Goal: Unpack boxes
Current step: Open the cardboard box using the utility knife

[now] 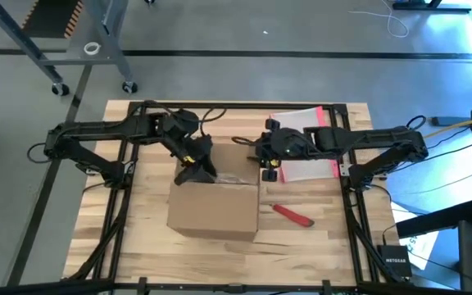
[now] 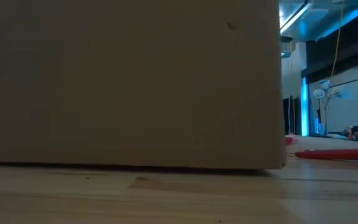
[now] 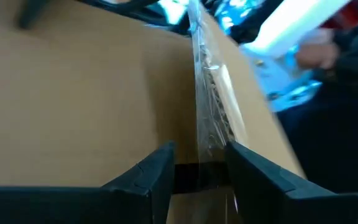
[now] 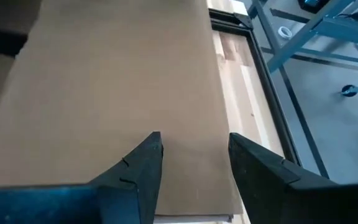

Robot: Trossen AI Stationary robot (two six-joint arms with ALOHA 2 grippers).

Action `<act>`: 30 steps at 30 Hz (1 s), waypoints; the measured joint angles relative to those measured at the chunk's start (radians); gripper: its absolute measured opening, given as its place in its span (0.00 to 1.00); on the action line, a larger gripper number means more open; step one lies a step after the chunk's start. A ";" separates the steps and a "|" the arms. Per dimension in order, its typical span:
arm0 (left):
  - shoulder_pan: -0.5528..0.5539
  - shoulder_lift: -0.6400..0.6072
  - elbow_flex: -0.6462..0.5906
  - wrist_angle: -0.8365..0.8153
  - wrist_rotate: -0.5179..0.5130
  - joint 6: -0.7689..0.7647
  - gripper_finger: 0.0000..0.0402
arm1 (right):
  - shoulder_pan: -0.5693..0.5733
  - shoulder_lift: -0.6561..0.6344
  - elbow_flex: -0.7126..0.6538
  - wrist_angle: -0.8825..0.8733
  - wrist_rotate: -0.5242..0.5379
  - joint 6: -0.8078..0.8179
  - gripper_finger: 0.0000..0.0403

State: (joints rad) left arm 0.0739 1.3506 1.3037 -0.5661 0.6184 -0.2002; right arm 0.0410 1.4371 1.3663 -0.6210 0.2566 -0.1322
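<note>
The brown cardboard box (image 1: pixel 215 211) stands on its bottom at the middle of the wooden table and fills the low view (image 2: pixel 129 81). My left gripper (image 1: pixel 197 174) is at the taped seam across the middle of the box's top, open. In its wrist view its fingers (image 3: pixel 199 171) stand on either side of a crumpled clear tape strip (image 3: pixel 209 118) that runs along the cardboard (image 3: pixel 92 93). My right gripper (image 1: pixel 266 168) is at the box's far right corner, open. Its fingers (image 4: pixel 194 155) hover over a flat cardboard face (image 4: pixel 117 74). My left gripper slants down from the table's far side, its fingers lying along the clear tape strip (image 3: pixel 205 146), one on each side. I cannot tell whether either finger touches the tape or the cardboard.
A red-handled tool (image 1: pixel 292 215) lies on the table right of the box, also seen in the low view (image 2: pixel 337 154). A clear pouch with a pink-red edge (image 1: pixel 306 139) lies at the far right, under the right arm. Black frame rails (image 1: pixel 121 205) run along both sides.
</note>
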 joint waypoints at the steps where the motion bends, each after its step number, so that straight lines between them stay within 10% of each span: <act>1: 0.001 0.000 0.000 0.010 0.023 -0.012 0.35 | -0.005 0.001 0.000 0.007 -0.002 0.000 0.44; 18: -0.093 -0.003 -0.038 0.364 0.147 -0.258 0.35 | -0.015 0.079 0.002 0.046 0.049 0.063 0.44; 30: -0.273 0.003 -0.038 0.483 -0.021 -0.324 0.32 | -0.019 0.085 0.000 0.054 0.095 0.130 0.44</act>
State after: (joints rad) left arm -0.1992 1.3539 1.2660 -0.0829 0.5979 -0.5238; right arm 0.0215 1.5223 1.3663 -0.5665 0.3512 -0.0026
